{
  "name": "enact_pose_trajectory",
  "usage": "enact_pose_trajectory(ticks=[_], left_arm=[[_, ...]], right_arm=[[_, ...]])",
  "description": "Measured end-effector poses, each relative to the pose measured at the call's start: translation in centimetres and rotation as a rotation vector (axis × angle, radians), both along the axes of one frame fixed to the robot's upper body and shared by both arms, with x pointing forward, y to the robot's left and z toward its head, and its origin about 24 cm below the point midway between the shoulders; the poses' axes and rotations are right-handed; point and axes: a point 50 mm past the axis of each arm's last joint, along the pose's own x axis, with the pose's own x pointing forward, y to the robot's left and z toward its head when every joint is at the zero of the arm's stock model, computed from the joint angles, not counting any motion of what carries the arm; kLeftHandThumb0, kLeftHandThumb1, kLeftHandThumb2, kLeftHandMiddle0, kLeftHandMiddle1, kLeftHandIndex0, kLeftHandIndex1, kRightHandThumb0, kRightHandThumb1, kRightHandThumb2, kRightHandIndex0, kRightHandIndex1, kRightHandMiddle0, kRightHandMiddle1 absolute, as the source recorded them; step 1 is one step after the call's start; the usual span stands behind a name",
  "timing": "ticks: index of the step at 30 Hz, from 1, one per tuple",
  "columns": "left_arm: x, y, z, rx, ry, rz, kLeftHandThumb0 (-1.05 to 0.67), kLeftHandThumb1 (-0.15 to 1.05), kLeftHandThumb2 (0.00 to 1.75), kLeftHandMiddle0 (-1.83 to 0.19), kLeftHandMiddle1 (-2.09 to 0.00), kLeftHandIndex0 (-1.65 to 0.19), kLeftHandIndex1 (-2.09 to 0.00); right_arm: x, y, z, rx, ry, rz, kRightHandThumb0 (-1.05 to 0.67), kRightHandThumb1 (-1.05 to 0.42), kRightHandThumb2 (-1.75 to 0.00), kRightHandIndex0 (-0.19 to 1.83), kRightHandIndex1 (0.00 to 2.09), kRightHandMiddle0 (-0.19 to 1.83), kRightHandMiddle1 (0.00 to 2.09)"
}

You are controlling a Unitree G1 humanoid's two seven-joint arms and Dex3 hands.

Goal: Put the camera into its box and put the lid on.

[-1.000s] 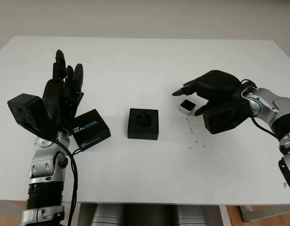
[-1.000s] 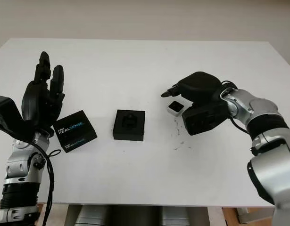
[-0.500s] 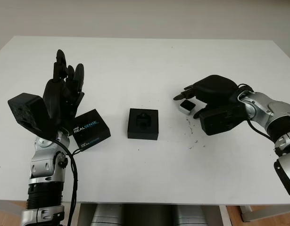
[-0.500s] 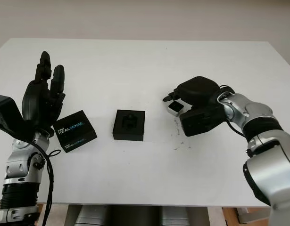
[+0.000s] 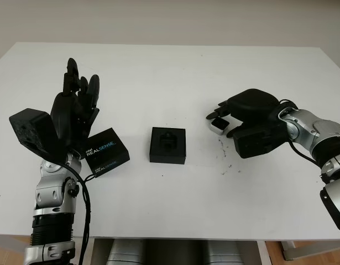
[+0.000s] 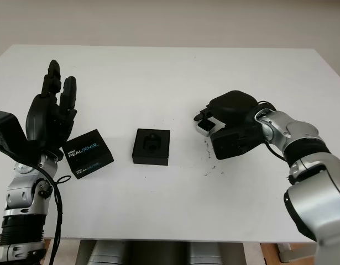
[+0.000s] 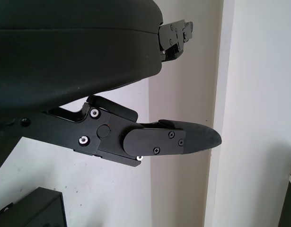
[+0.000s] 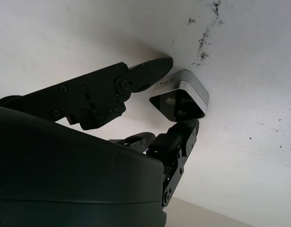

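Now right robot hand (image 5: 236, 118) around camera (image 5: 218, 124)

Over the last 1 s the right hand (image 5: 228, 117) has come down onto the camera (image 5: 218, 125) — its 2 visible fingertips (image 8: 160, 66) are now on either side of it, right of the box (image 5: 168, 145).

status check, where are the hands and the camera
Right robot hand closing around camera on the table, fingers at its sides, not lifted. Left robot hand open, raised above lid. Box open mid-table, path unobstructed.
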Motion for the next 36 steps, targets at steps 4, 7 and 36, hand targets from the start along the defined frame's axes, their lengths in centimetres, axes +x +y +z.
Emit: enact_pose_trajectory(ticks=[4, 7, 36], left_arm=[[-0.06, 0.00, 0.01, 0.001, 0.001, -0.001, -0.63, 1.05, 0.36, 0.19, -0.02, 0.19, -0.01], [-0.10, 0.04, -0.11, 0.001, 0.007, -0.001, -0.63, 1.05, 0.36, 0.19, -0.02, 0.19, -0.01], [-0.21, 0.10, -0.24, -0.002, 0.023, 0.001, -0.64, 1.05, 0.34, 0.18, -0.04, 0.18, -0.03]], right_arm=[[0.00, -0.02, -0.05, -0.012, -0.006, 0.001, -0.26, -0.92, -0.06, 0.50, 0.06, 0.72, 0.10], [0.01, -0.03, -0.07, -0.013, -0.009, -0.001, -0.27, -0.92, -0.06, 0.50, 0.06, 0.73, 0.10], [0.21, -0.47, -0.17, 0.057, 0.053, -0.078, -0.33, -0.99, -0.06, 0.47, 0.03, 0.32, 1.25]])
